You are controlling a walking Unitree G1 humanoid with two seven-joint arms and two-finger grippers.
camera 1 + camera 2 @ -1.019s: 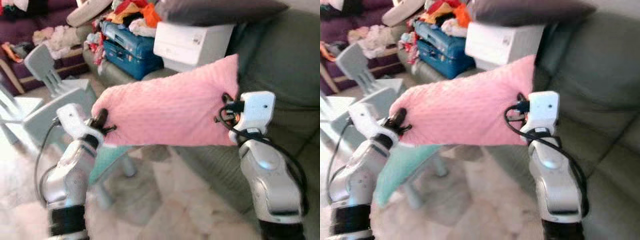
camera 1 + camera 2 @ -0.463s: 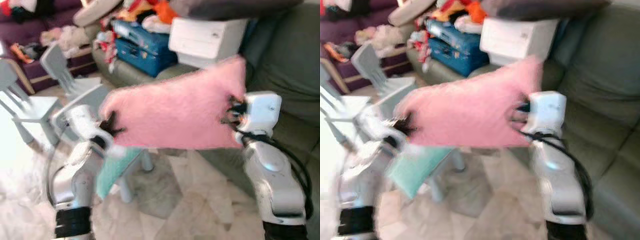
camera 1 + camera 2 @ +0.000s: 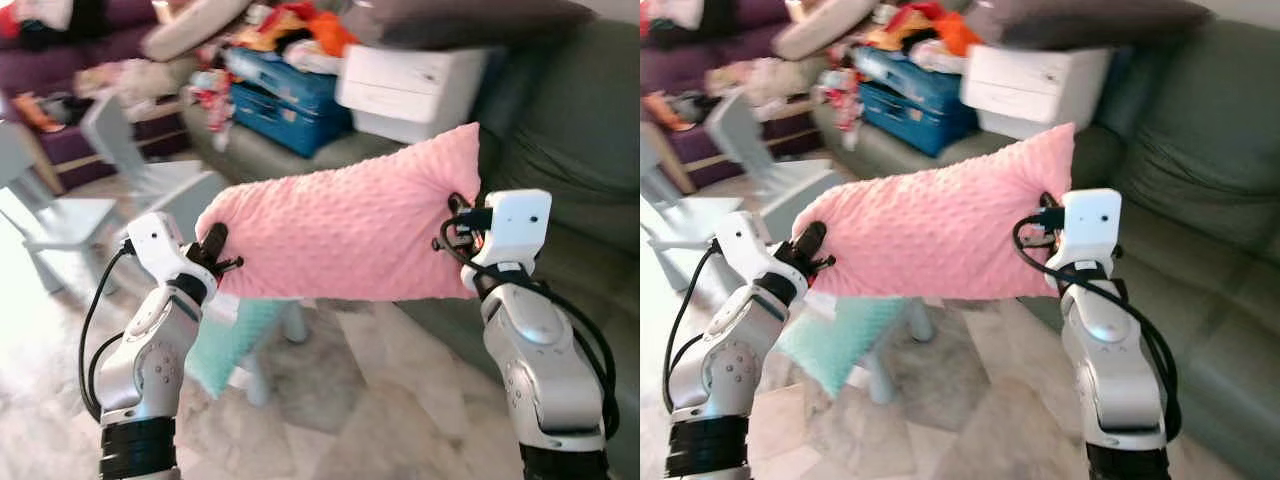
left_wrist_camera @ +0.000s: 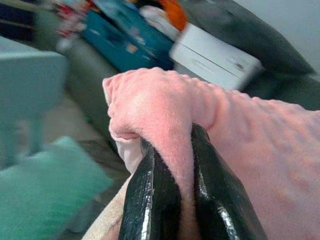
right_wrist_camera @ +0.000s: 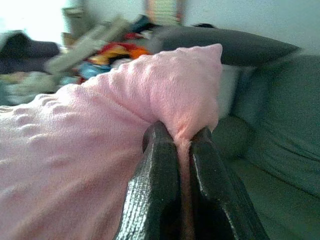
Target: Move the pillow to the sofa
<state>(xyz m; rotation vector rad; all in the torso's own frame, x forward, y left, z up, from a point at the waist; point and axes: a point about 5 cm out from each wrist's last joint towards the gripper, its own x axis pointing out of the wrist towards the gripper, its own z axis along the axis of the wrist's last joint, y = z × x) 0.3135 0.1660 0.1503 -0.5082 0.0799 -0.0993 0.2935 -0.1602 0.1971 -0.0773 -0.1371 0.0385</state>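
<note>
A pink dimpled pillow hangs in the air in front of me, stretched between both arms. My left gripper is shut on its left edge, and the left wrist view shows the black fingers pinching pink fabric. My right gripper is shut on the right edge, with the fingers clamped on a fold of the pillow. The grey-green sofa lies ahead and to the right, its seat below the pillow's right end.
A white box, a blue suitcase and piled clothes crowd the sofa's far left part, with a dark cushion on top. Pale blue child chairs stand to the left. A mint cushion lies beneath the pillow, above a tiled floor.
The camera has swung and is still moving, so some blur remains. The pillow stays held between both grippers at about the same height; the left arm sits slightly lower in the picture.
</note>
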